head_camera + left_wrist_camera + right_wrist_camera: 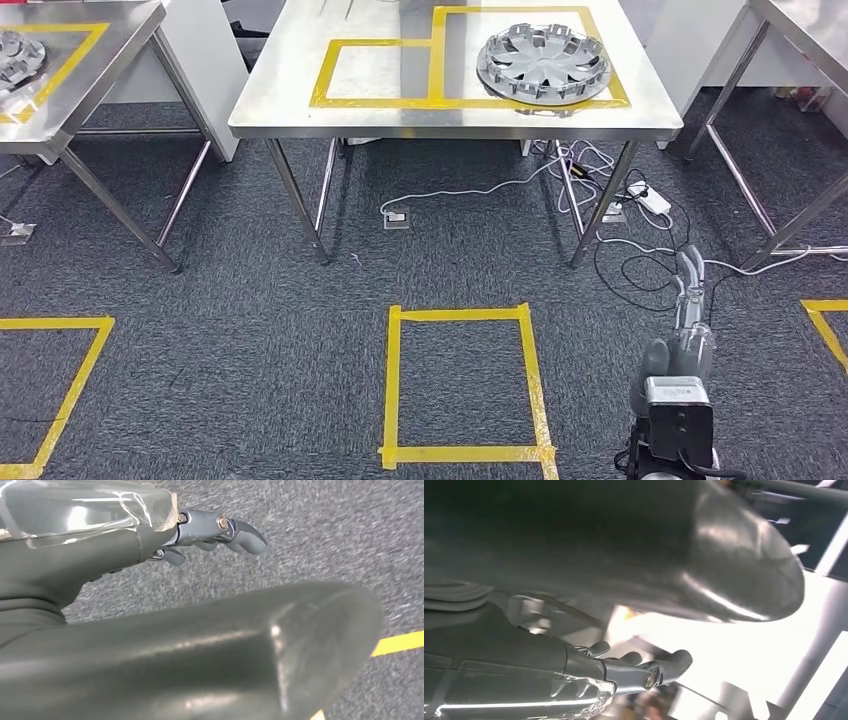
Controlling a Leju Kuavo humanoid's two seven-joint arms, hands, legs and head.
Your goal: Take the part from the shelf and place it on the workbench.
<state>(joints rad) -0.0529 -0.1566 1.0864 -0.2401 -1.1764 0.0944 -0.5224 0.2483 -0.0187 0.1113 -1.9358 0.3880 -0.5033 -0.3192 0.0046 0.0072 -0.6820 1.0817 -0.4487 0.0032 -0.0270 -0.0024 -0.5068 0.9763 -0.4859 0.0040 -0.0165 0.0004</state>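
A silver wheel cover lies flat on the steel workbench, inside the right-hand yellow taped outline. My right hand hangs low at the lower right, over the carpet and well short of the bench. In the right wrist view my right hand has its fingers stretched out with nothing in them. Seen from the left wrist, my left hand hangs over grey carpet, its fingers loosely extended and holding nothing.
A second steel table at the left carries another wheel cover. A third table's legs stand at the right. Cables and a power strip lie on the floor under the bench. A yellow tape square marks the carpet ahead.
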